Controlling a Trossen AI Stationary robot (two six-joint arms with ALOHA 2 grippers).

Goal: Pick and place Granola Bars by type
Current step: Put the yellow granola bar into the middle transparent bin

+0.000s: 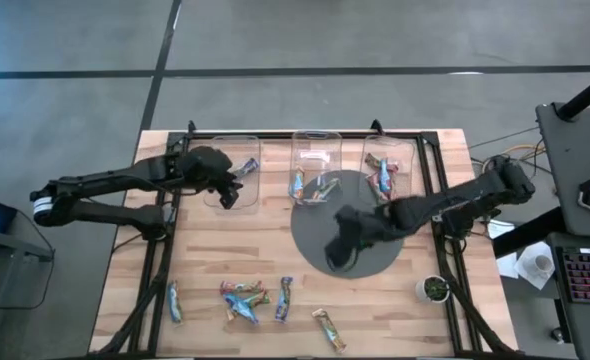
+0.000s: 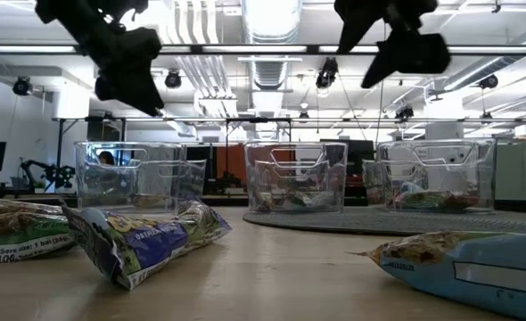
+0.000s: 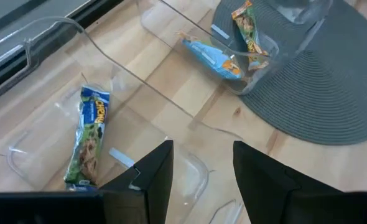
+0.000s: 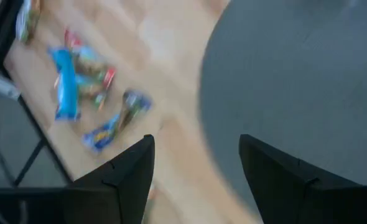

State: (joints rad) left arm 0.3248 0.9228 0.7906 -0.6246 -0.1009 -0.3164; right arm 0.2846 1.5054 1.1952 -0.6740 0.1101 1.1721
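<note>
While my left pincer (image 1: 232, 192) hangs over the near rim of the left bin (image 1: 231, 170), its fingers (image 3: 151, 177) stand apart with nothing between them, and I have free air under it down to the clear plastic. One blue-green bar (image 3: 88, 138) lies inside that bin, toward its back wall. My right pincer (image 1: 341, 252) hovers above the round grey mat (image 1: 375, 268), near its front-left edge, fingers (image 4: 124, 171) likewise spread and empty; bare wood lies open just beyond that edge toward the front of the surface (image 1: 215, 255).

Outward from there, the middle bin (image 1: 316, 170) holds a blue bar (image 3: 213, 57) and at least one more wrapper, and the right bin (image 1: 389, 170) holds a couple of red and multicoloured bars (image 1: 381, 178). Both of these bins sit on or against the back of the mat.

Along the front edge of the surface the unsorted granola bars (image 1: 245, 298) lie loose: a small heap of blue and mixed wrappers, a single blue-green one (image 1: 174, 300) off to the left, a blue one (image 1: 284, 298) just right of the heap, and a brownish one (image 1: 328, 329) nearest the front. A small round pot (image 1: 434, 289) sits by the right rail. Between the bins and the front row the wood is open
</note>
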